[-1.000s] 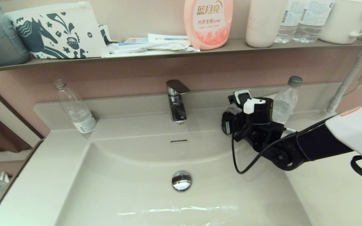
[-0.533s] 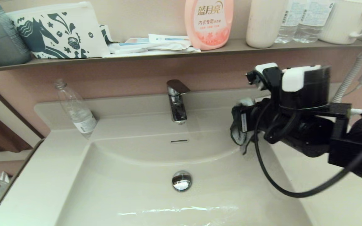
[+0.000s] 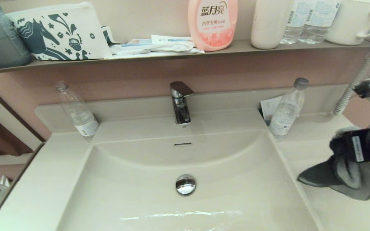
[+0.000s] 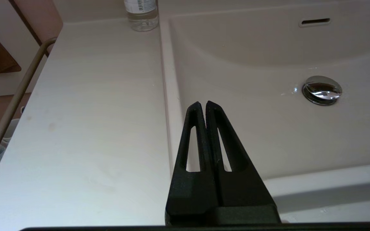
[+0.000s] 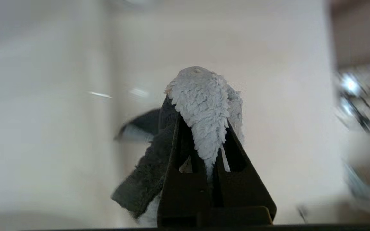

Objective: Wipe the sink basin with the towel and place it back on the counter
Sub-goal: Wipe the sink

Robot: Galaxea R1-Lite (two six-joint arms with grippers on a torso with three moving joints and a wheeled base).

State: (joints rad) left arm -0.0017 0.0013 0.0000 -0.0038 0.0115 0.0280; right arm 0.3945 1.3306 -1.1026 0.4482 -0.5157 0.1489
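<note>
The cream-white sink basin (image 3: 133, 195) fills the middle of the head view, with its chrome drain plug (image 3: 185, 184) and overflow slot (image 3: 182, 144). At the far right, my right gripper (image 3: 337, 150) is shut on the towel (image 3: 342, 179), which hangs dark grey just over the counter (image 3: 329, 215) beside the basin. The right wrist view shows the towel's (image 5: 201, 96) pale fluffy face bunched between the fingers (image 5: 236, 160) of this gripper (image 5: 203, 118). My left gripper (image 4: 203, 104) is shut and empty over the basin's front left rim; the head view does not show it.
A faucet (image 3: 180, 102) stands behind the basin. Clear bottles stand at the back left (image 3: 79, 112) and back right (image 3: 286, 110), with a white card (image 3: 268, 107) behind the right one. The shelf (image 3: 159, 56) above holds a pink bottle (image 3: 213, 22), pouch and mug. A hose (image 3: 353, 86) hangs at the right.
My right arm lifted from the basin's back right corner, then swung right and toward the front, carrying the towel out over the right counter. The left arm has not moved.
</note>
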